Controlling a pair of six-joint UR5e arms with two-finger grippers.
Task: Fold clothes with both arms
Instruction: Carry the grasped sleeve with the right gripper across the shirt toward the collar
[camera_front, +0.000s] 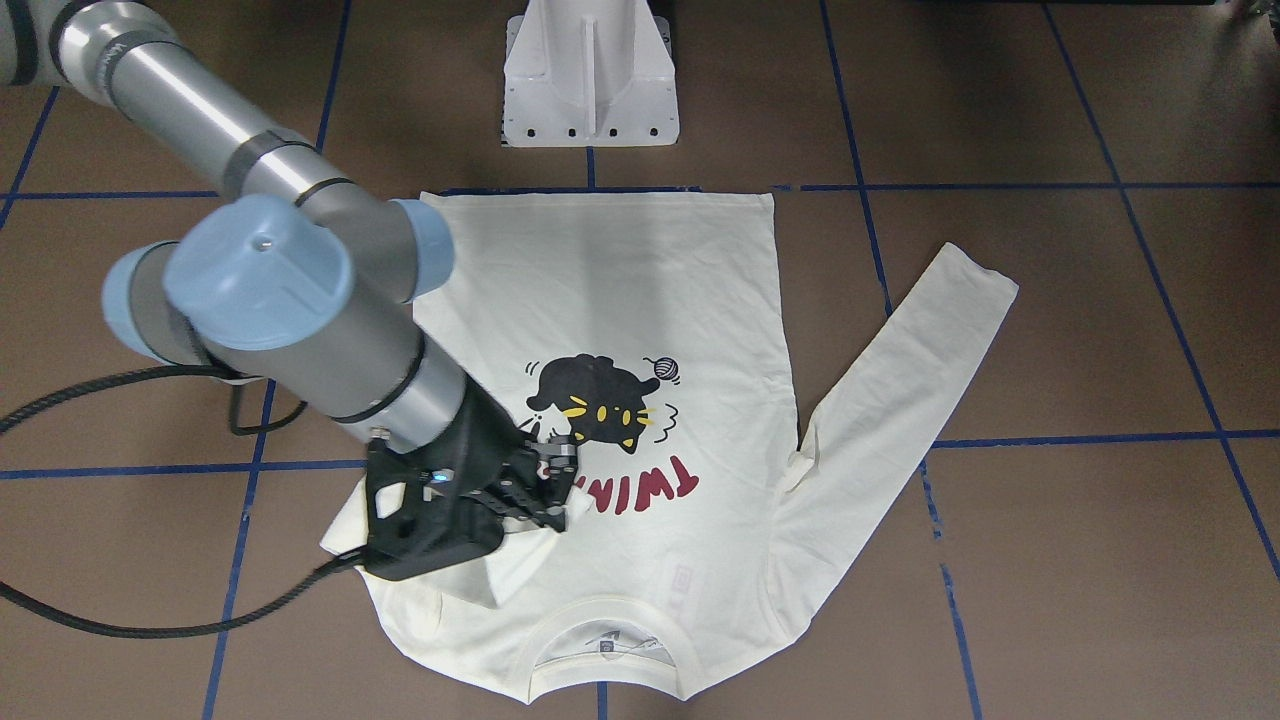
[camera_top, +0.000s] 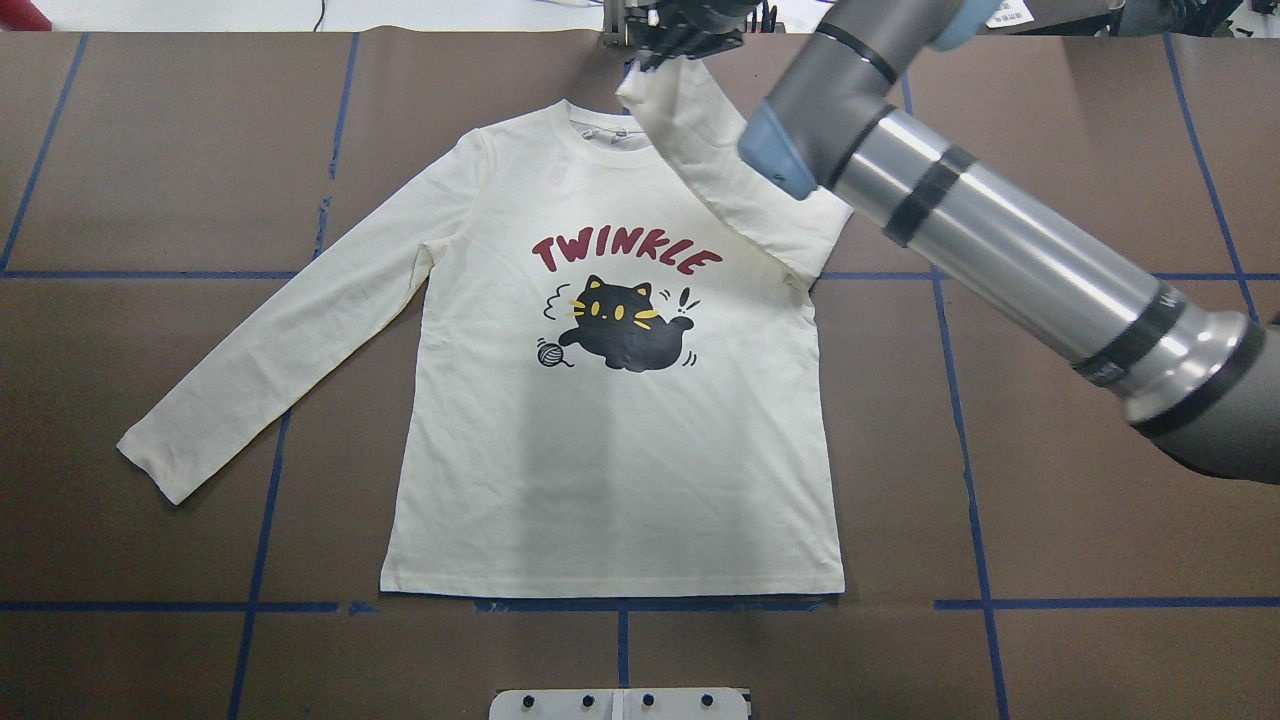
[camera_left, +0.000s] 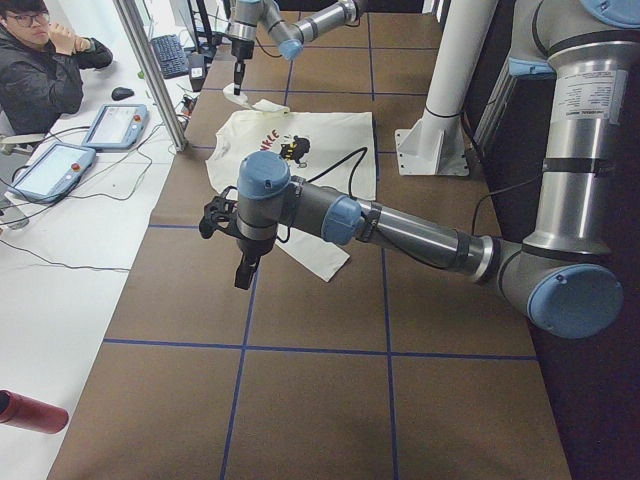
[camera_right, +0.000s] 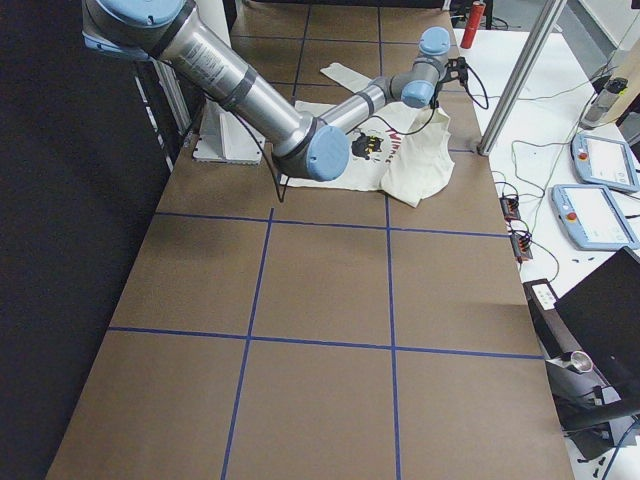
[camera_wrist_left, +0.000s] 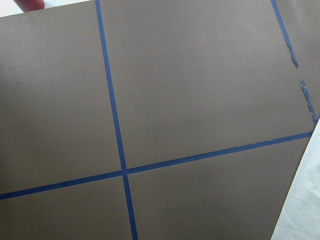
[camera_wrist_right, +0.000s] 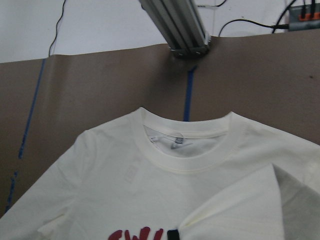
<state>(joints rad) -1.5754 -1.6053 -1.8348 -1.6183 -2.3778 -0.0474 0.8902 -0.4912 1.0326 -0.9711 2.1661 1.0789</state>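
Note:
The cream long-sleeved shirt lies flat on the brown table, print side up, showing a black cat and red "TWINKLE". My right gripper is shut on the cuff of one sleeve, which is lifted and drawn across toward the collar. The other sleeve lies stretched out flat. In the exterior left view my left gripper hovers above bare table beside that flat sleeve, and it is open. Its wrist view shows only table and a shirt edge.
The white pedestal base stands at the robot's edge of the table. Blue tape lines grid the brown surface. Beyond the far edge are an aluminium post, teach pendants, a seated person and a red bottle.

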